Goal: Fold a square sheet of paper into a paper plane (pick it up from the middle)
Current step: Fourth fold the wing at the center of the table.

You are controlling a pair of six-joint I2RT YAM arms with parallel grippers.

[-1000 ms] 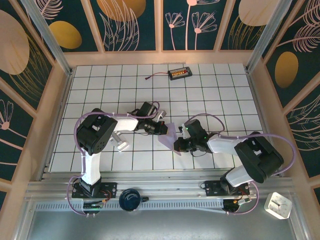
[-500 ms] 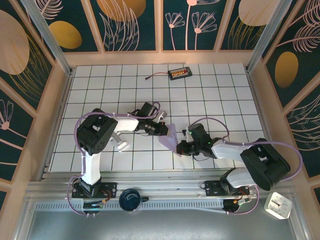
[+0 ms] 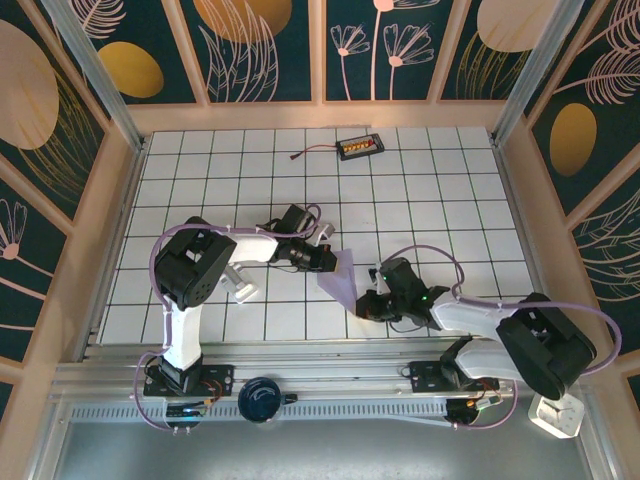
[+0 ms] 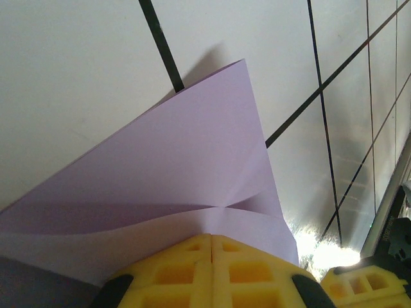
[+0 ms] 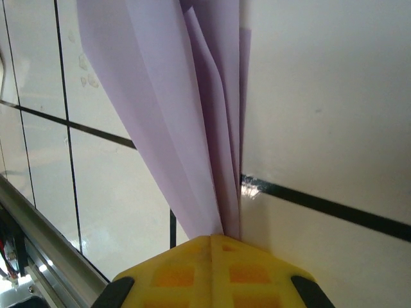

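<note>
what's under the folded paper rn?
White tiled table with black grid lines shows around the folded paper, pinched by left gripper and right gripper. The patch directly beneath is covered.

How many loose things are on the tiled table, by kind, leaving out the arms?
folded lavender paper: 1
silvery-white block: 1
black box with orange inside: 1
Total: 3

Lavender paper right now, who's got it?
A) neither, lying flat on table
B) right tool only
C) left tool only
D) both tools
D: the left tool and the right tool are each shut on the lavender paper, at opposite ends of it.
</note>
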